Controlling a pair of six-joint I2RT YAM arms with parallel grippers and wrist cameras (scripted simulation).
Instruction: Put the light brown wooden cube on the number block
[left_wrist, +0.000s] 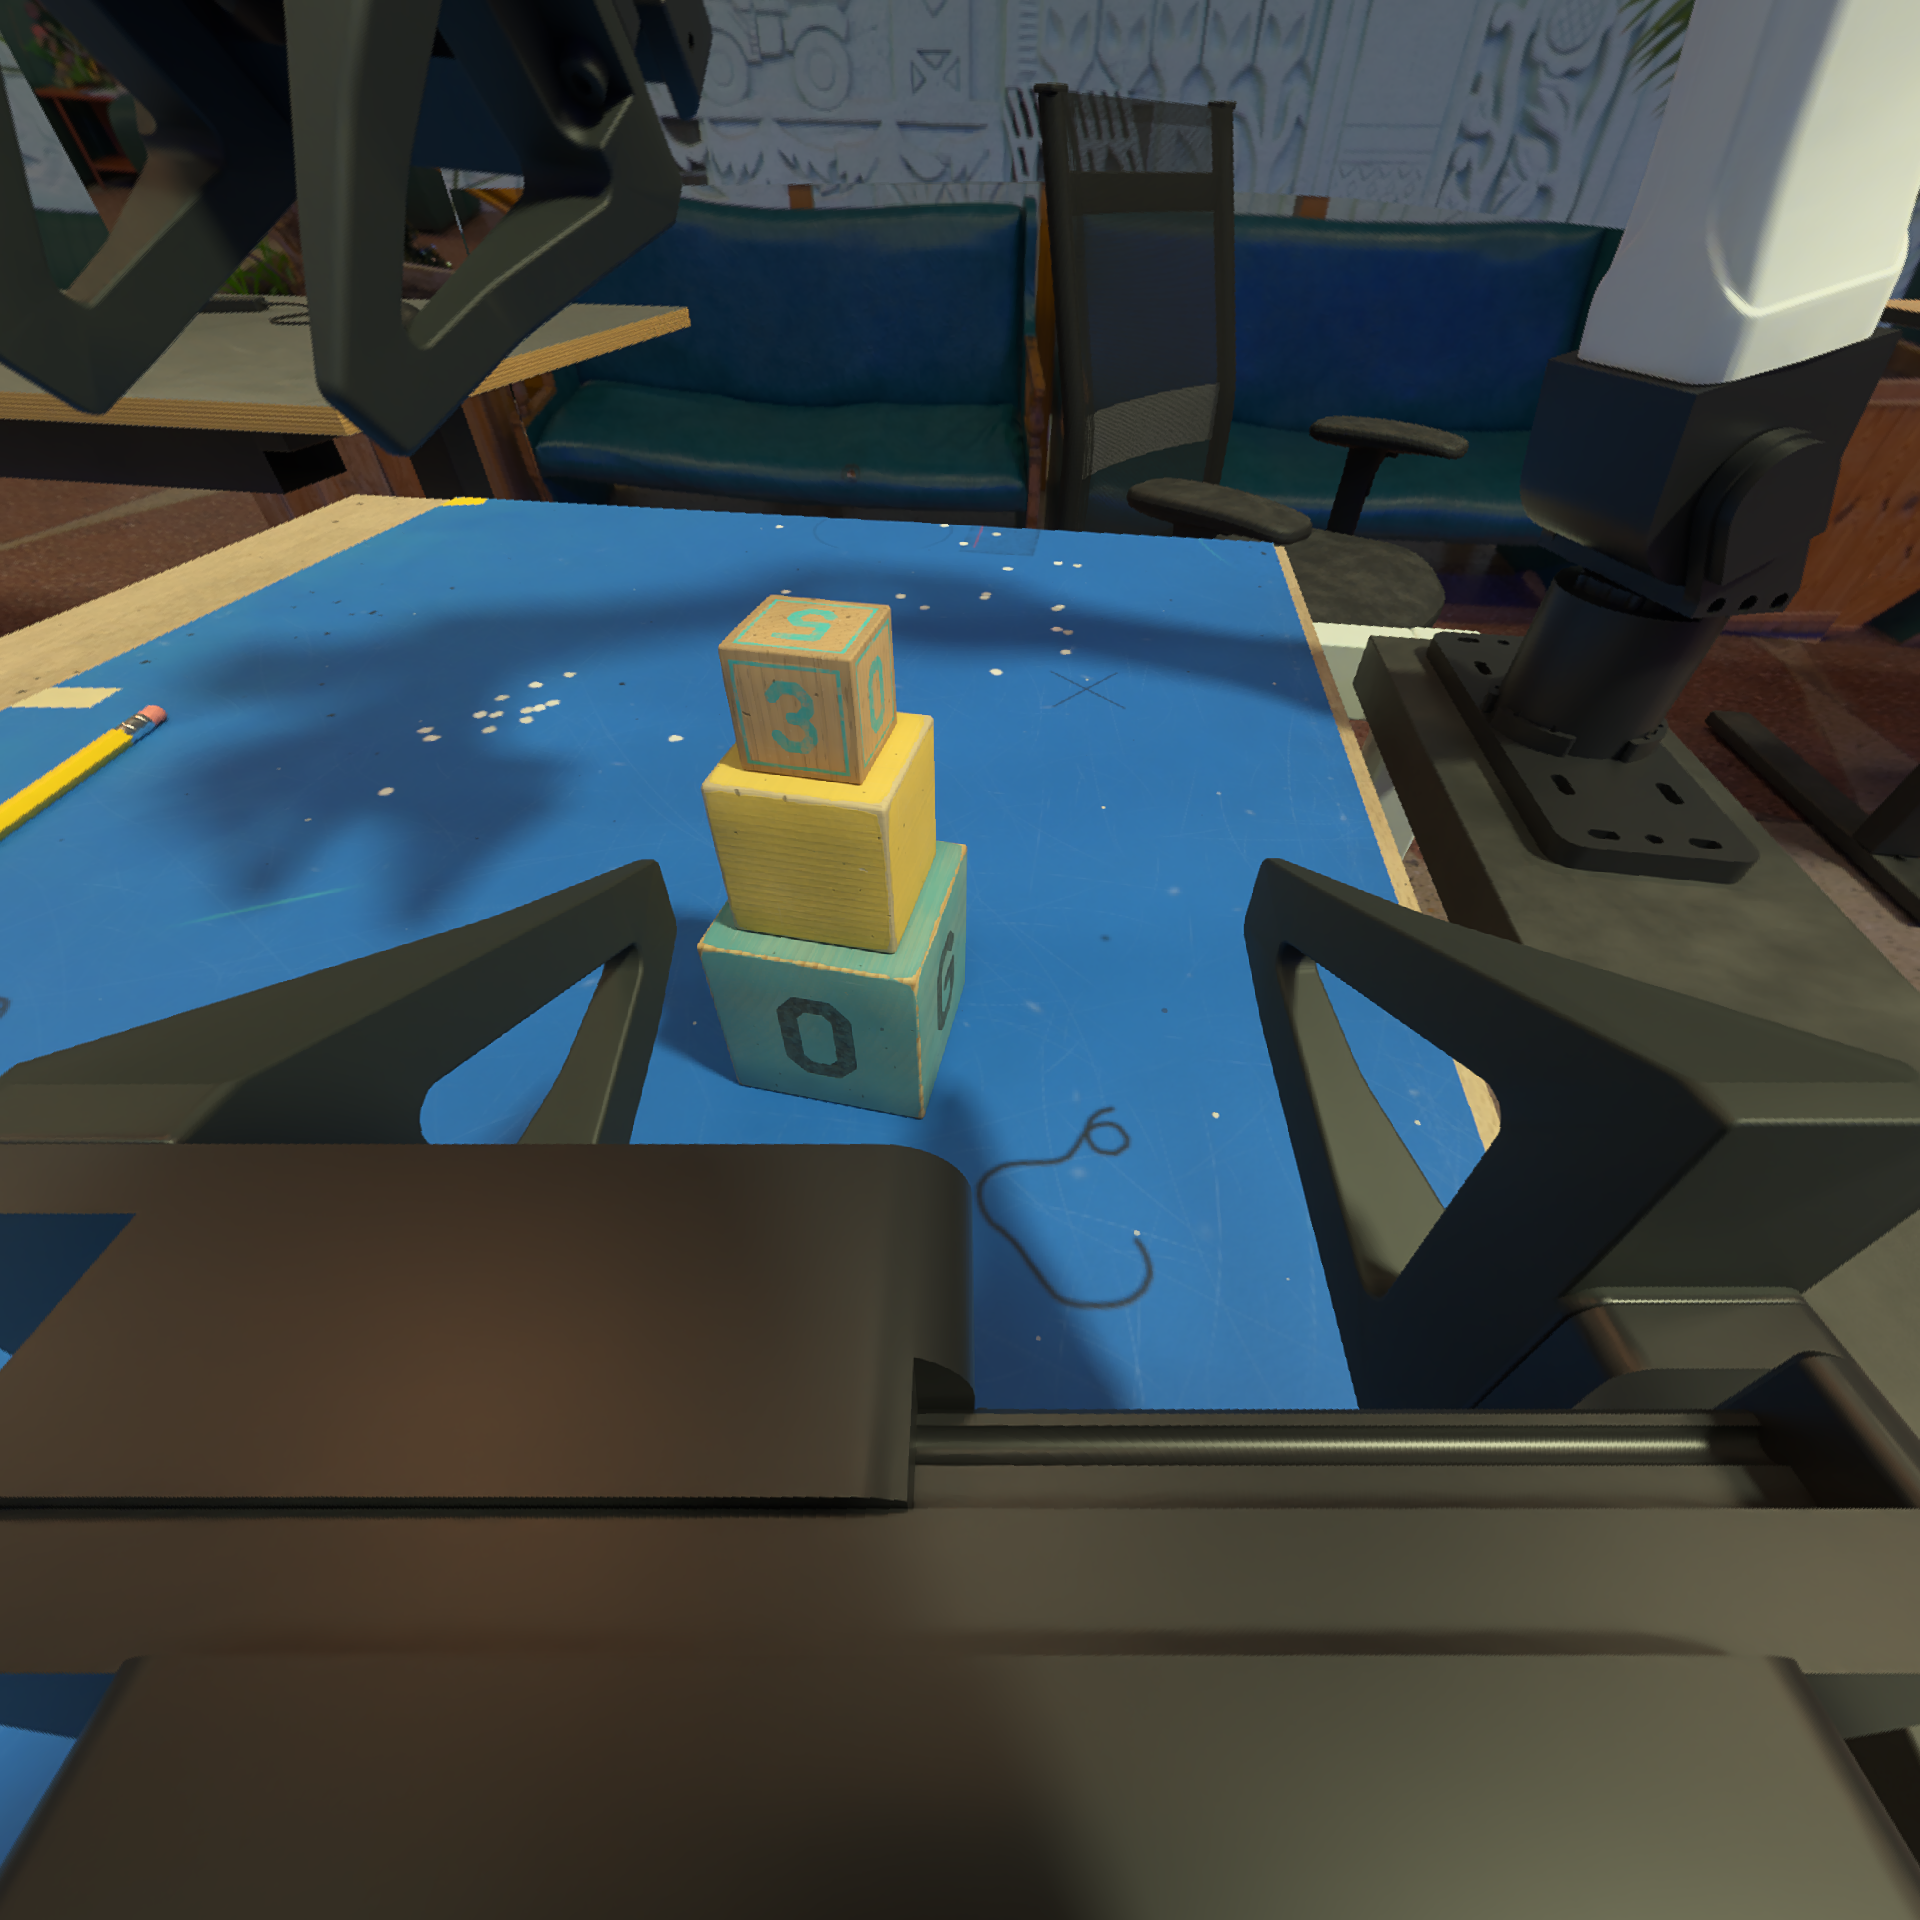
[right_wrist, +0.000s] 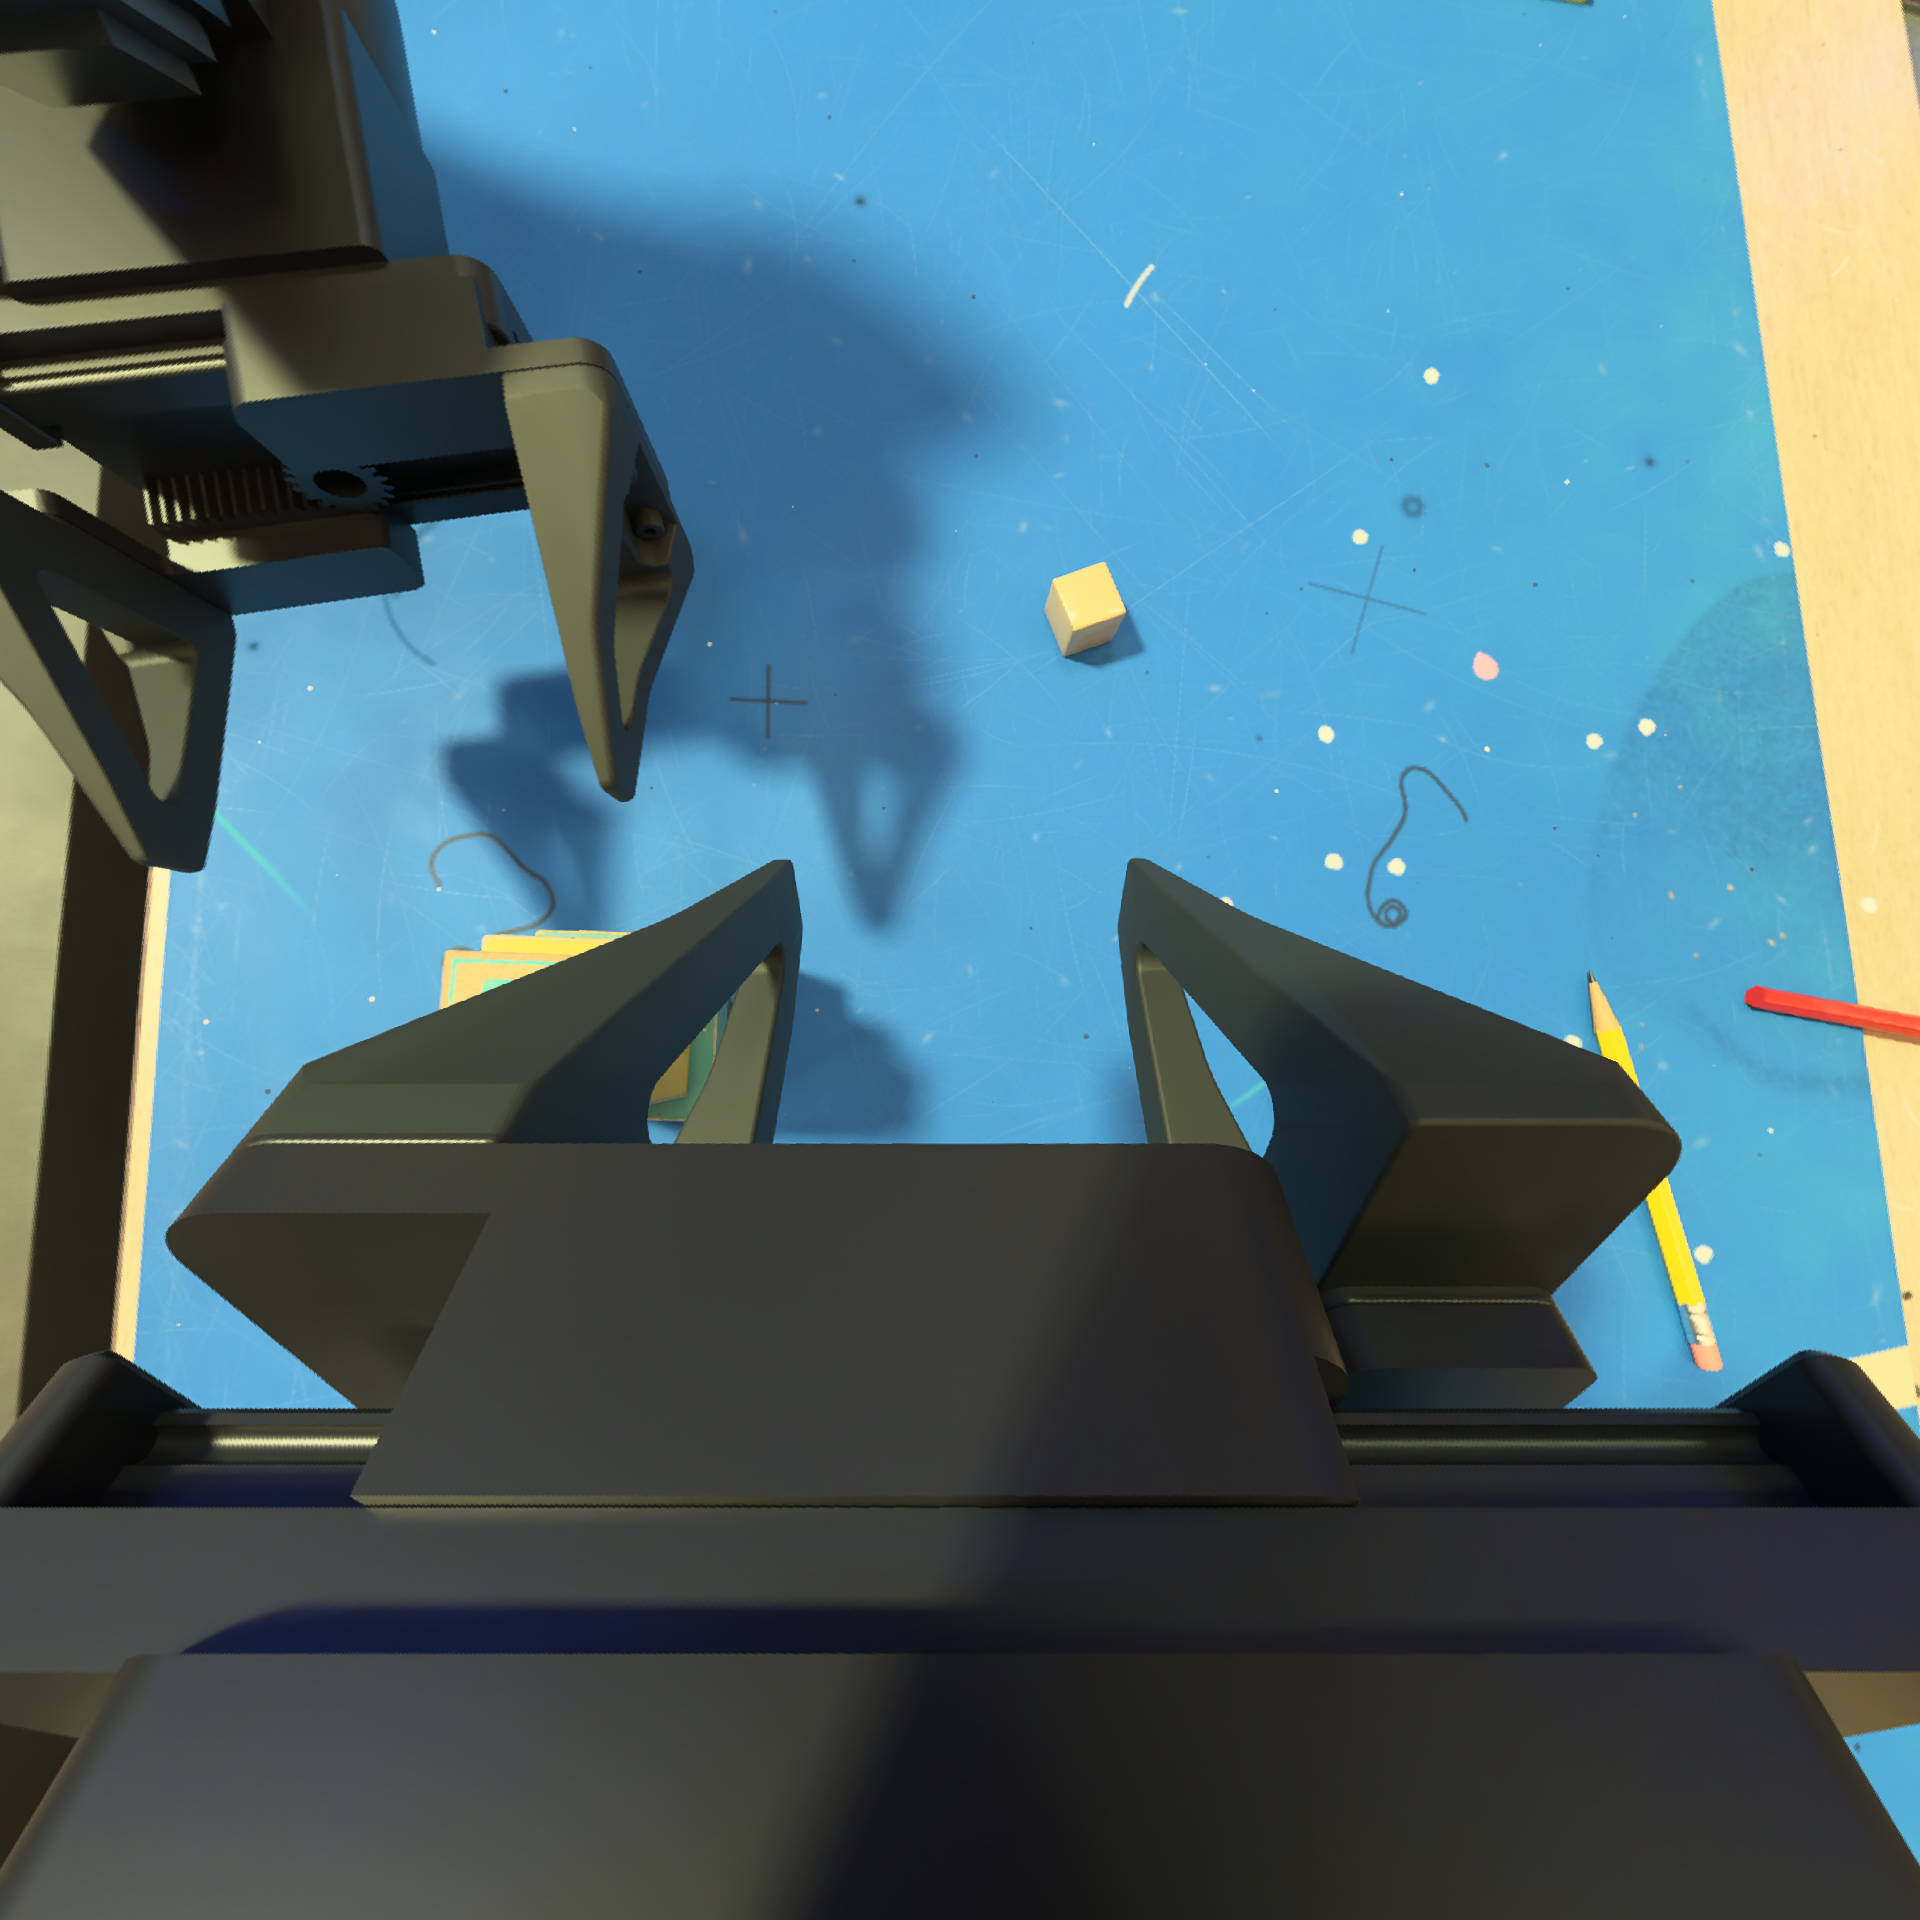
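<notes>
Squarely upright: grainy number block (left_wrist: 808, 686) atop smooth yellow cube (left_wrist: 821, 836).

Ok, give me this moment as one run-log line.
light brown wooden cube: alone on mat | number block: tops three-block stack | left gripper: open, empty | right gripper: open, empty | stacking: not done

I work in what looks like an office lounge or maker space: behind my scuffed, paint-speckled blue table (left_wrist: 416, 644) stand a black office chair (left_wrist: 1143, 312), a blue sofa (left_wrist: 810, 343), another desk (left_wrist: 260, 364) and a white carved wall (left_wrist: 1351, 94). Pencils (right_wrist: 1662, 1195) lie on the table.
</notes>
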